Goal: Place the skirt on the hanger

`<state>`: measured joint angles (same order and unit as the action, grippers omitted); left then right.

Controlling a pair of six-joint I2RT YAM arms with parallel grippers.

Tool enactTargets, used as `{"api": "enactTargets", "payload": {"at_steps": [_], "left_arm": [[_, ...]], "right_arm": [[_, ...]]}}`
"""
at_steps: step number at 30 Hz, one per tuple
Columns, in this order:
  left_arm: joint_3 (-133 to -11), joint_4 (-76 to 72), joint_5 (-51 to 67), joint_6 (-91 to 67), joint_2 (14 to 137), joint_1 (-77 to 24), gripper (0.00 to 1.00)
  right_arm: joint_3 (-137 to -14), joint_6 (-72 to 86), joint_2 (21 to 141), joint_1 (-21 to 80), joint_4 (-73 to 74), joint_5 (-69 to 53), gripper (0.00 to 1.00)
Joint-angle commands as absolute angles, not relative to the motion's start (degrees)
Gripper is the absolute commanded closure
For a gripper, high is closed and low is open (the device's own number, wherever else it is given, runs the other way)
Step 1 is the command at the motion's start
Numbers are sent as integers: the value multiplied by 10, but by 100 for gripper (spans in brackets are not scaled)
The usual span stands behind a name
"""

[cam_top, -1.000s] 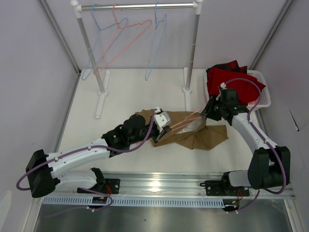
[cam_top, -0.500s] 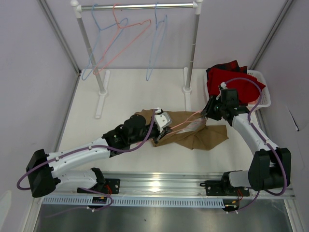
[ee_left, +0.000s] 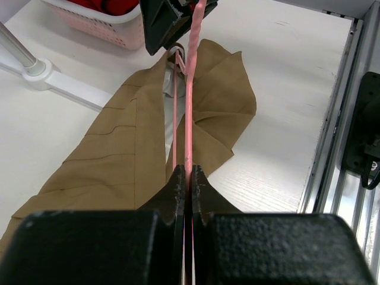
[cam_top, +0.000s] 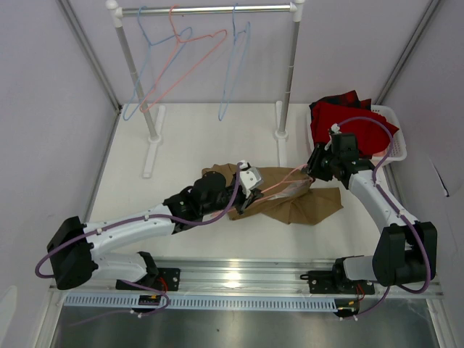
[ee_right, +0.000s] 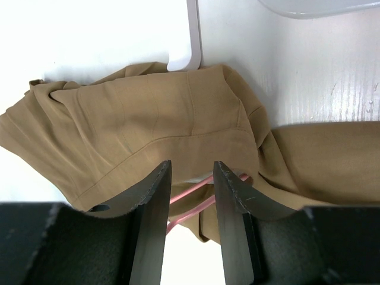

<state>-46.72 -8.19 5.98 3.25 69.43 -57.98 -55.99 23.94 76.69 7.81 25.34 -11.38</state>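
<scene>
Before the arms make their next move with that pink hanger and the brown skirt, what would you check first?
1. The left gripper clamped on the hanger: ok, fingers shut on the wire.
2. The right gripper holding the hanger: not ok, fingers apart, the wire only crosses the gap.
3. The hanger inside the skirt: cannot tell, the wire vanishes under a cloth edge.
4. The skirt lying smooth: not ok, rumpled and folded.
5. The red garment clear of the skirt: ok, it sits apart in the basket.
</scene>
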Motion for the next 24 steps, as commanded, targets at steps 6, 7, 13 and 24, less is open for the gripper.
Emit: {"api": "enactTargets", "payload": {"at_steps": [6,7,13,24], "left_arm": [[-464,-177,55,9,720,-582,100],[-463,-183,55,6,722,-581,100],[-447,-219,72,-17,723,-574,100],[-435,-238,88,-28,719,-562,100]], "right_arm": [[-584,231,745,76,272,-89,60],[-584,230,744,75,272,-89,60],[-579,230,736,74,288,-69,60],[-562,237,731,67,287,-65,60]]}}
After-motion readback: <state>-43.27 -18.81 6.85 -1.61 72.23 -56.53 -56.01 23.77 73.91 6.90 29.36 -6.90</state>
